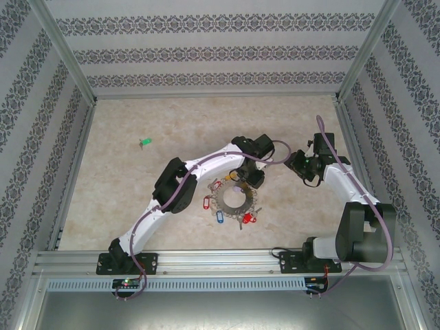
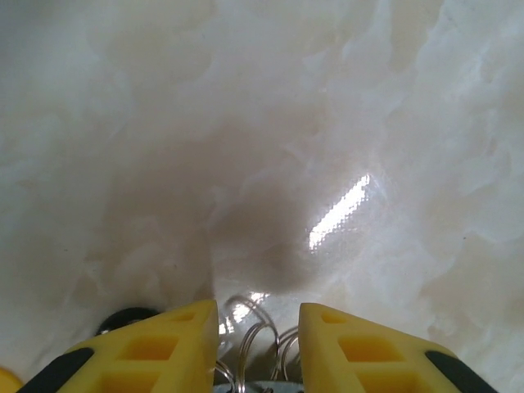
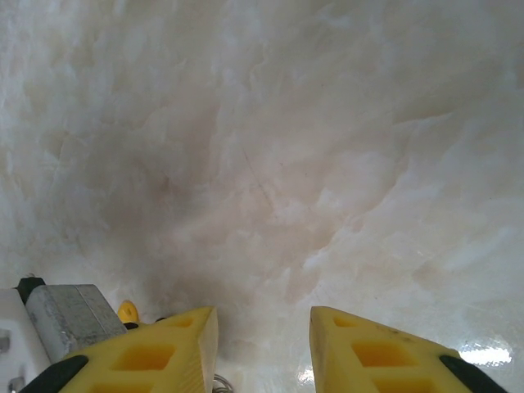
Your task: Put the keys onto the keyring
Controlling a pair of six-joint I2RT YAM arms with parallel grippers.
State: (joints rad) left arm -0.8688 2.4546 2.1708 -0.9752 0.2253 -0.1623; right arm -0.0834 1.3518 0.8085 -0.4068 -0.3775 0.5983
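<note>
Because the desk (image 1: 124, 179) looks glossy, the left end effector (image 2: 258, 315), parted with nothing gripped, and the right end effector (image 3: 264, 319), equally parted and empty, should pin the keyring (image 1: 221, 201) at the near-edge middle before fetching the green-tagged key (image 1: 145, 142) toward the far left corner.

Grey keyring (image 1: 221, 199) is wearing red, blue and purple tags (image 1: 247, 218); a green-tagged key (image 1: 144, 142) is sitting on the cream-marbled table (image 1: 137, 179).
</note>
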